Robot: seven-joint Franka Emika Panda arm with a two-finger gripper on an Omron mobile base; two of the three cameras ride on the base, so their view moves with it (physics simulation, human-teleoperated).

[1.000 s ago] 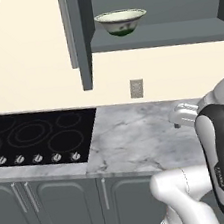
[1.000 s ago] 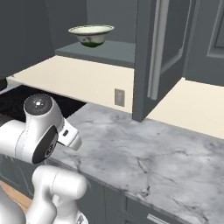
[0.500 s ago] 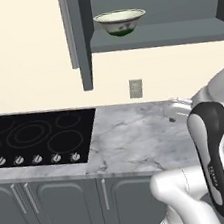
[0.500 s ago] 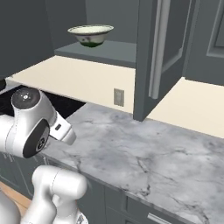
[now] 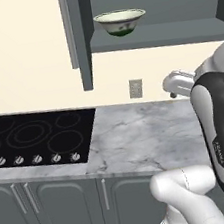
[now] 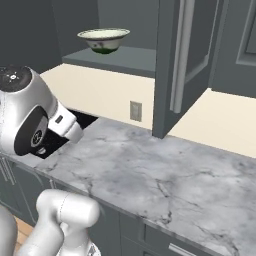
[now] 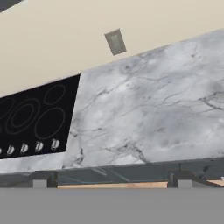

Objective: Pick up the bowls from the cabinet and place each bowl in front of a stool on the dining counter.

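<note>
No words, brand names or numbers can be read anywhere here. The arm [image 5: 219,134] carries a short line of small pale lettering down its dark cover, probably a maker's name, but it is too small and blurred to make out. A similar pale mark sits on the dark round joint cover [image 6: 31,136] in the right base view, also unreadable. The knobs [image 7: 38,146] on the cooktop [image 5: 37,139] show no legible markings.
</note>
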